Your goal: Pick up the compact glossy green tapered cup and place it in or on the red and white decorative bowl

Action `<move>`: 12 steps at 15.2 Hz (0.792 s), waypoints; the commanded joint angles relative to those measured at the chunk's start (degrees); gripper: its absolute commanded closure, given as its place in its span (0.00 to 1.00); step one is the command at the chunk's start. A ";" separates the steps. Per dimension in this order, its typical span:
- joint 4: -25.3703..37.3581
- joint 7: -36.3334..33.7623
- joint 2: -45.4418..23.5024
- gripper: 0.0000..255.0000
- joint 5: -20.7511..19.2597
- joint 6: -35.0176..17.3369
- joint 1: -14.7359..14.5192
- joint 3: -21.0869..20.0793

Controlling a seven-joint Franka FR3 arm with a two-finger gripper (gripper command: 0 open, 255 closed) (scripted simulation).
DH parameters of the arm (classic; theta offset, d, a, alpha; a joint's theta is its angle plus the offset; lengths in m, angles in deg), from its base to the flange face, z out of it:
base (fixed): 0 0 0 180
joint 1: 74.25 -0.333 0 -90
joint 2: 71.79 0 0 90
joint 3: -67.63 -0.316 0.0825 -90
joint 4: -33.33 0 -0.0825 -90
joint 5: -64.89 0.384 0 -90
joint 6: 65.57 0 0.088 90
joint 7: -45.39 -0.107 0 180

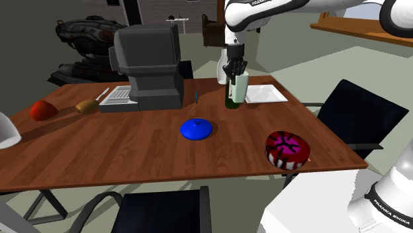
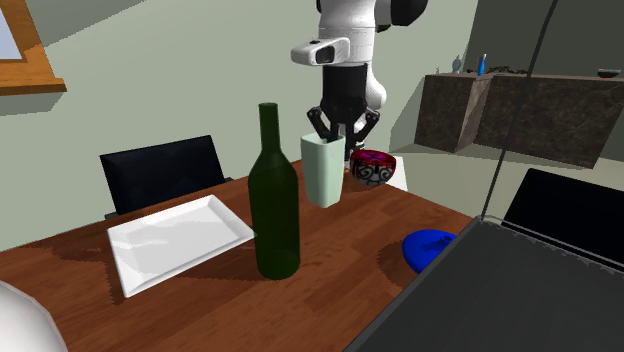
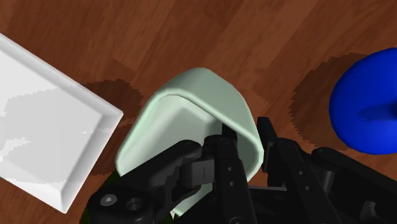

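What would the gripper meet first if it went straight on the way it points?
The gripper clasps the pale green cup; pointing down, the cup's base would probably reach the bare wooden table first, between the white tray and blue dish. Depth is unclear.

This looks like a dining room in a home: a brown wooden table (image 1: 132, 152) with black chairs (image 2: 160, 170) drawn up to it bears a dark green wine bottle (image 2: 274, 200), a white rectangular plate (image 2: 175, 240) and a red and white bowl (image 1: 288, 148). A stone-faced sideboard (image 2: 520, 115) carrying small ornaments stands along the wall, and a wood-framed panel (image 2: 35, 82), perhaps a window, is set in another.
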 commanded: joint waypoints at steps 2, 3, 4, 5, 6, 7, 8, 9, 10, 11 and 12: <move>2.42 0.07 -0.09 1.00 0.00 2.33 0.05 0.03; 3.19 0.07 -0.09 1.00 0.00 3.10 0.05 0.03; 3.99 0.07 -0.11 1.00 0.00 3.88 0.06 0.03; 4.81 0.07 -0.14 1.00 0.00 4.66 0.06 0.03; 5.65 0.07 -0.19 1.00 0.00 5.46 0.06 0.03; 6.52 0.07 -0.26 1.00 0.00 6.26 0.06 0.03; 7.42 0.07 -0.35 1.00 0.00 7.07 0.06 0.03; 8.34 0.06 -0.45 1.00 0.00 7.89 0.06 0.03; 9.29 0.06 -0.57 1.00 0.00 8.72 0.07 0.03; 10.27 0.06 -0.71 1.00 0.00 9.56 0.07 0.03; 11.28 0.06 -0.87 1.00 0.00 10.41 0.07 0.03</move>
